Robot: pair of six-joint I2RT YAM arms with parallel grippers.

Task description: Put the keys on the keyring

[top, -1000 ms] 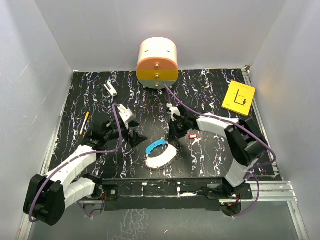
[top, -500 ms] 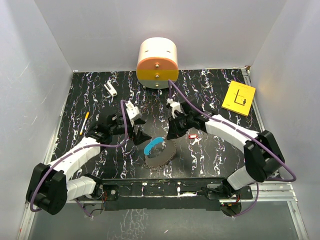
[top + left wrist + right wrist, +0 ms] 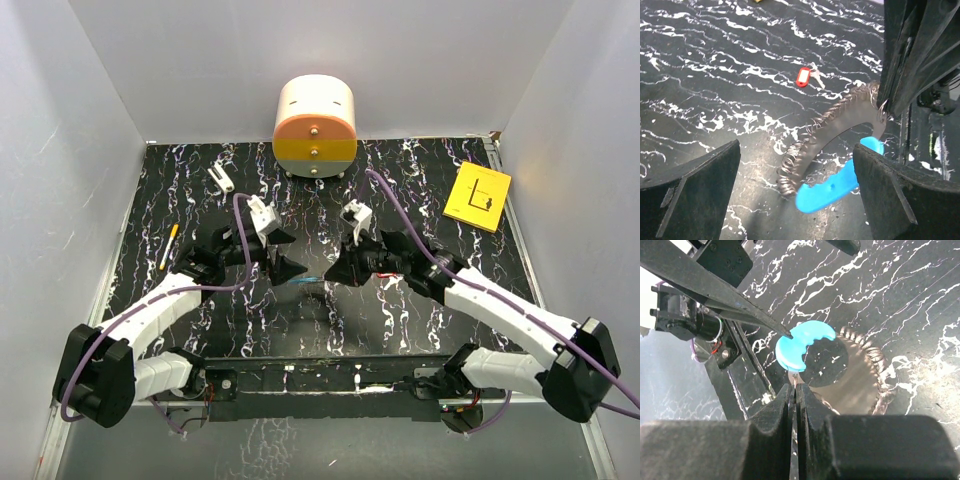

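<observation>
- Top view: on the black marbled table point(image 3: 420, 320), my left gripper point(image 3: 288, 253) sits just left of centre. Its fingers are spread wide and hold nothing.
- My right gripper point(image 3: 332, 273) faces it from just right of centre, fingers pressed together. Between the two, the keyring point(image 3: 306, 281) shows only as a thin blue sliver, seen edge-on.
- A yellow card point(image 3: 477, 196) lies at the upper right, well apart.
- Left wrist view: the keyring hangs raised in mid-frame. Its ribbed coil point(image 3: 827, 125) arcs from lower centre to upper right, and its blue band point(image 3: 832, 187) sits at lower centre.
- The right arm's dark finger pinches the ring at the right edge of the frame.
- The red key point(image 3: 803, 76) lies flat on the table at upper centre, apart from the ring and not joined to it.
- My left fingers point(image 3: 690, 192) fill both lower corners, far apart, with the ring between and beyond them.
- Right wrist view: my right fingers, at bottom centre, are closed on the ring's thin edge just below the blue band.
- One left fingertip point(image 3: 785, 332) reaches the band's upper left edge. I cannot tell whether it touches.
- My judgement: the ring is being steadied so that the key can go on.
- I would close the left fingers on the smooth blue band, not the springy coil, which looks likely to flex or slip.
- I would keep the right pinch firm until the left grip is sure, then free the right gripper to fetch the key.
</observation>
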